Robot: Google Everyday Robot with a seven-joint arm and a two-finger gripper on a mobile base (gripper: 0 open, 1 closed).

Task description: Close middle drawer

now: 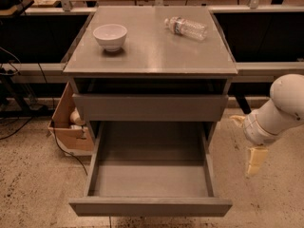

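Right of the open middle drawer (150, 206), the claw (253, 159), apart and empty.

The middle drawer (151, 206) is smooth, matt grey inside and out; whether it is painted metal or laminate cannot be told. The cabinet top (152, 56) is the same grey with a faint sheen. On it, at ten o'clock, the bowl (110, 35) looks like glossy white ceramic; at one o'clock the bottle (186, 27) is clear, glinting plastic. At three o'clock from the drawer the gripper (253, 161) is matt cream plastic under a smooth white arm (285, 103) shell. The box (66, 122) at nine o'clock is dull brown cardboard. The floor (33, 184) is speckled, stone-like.
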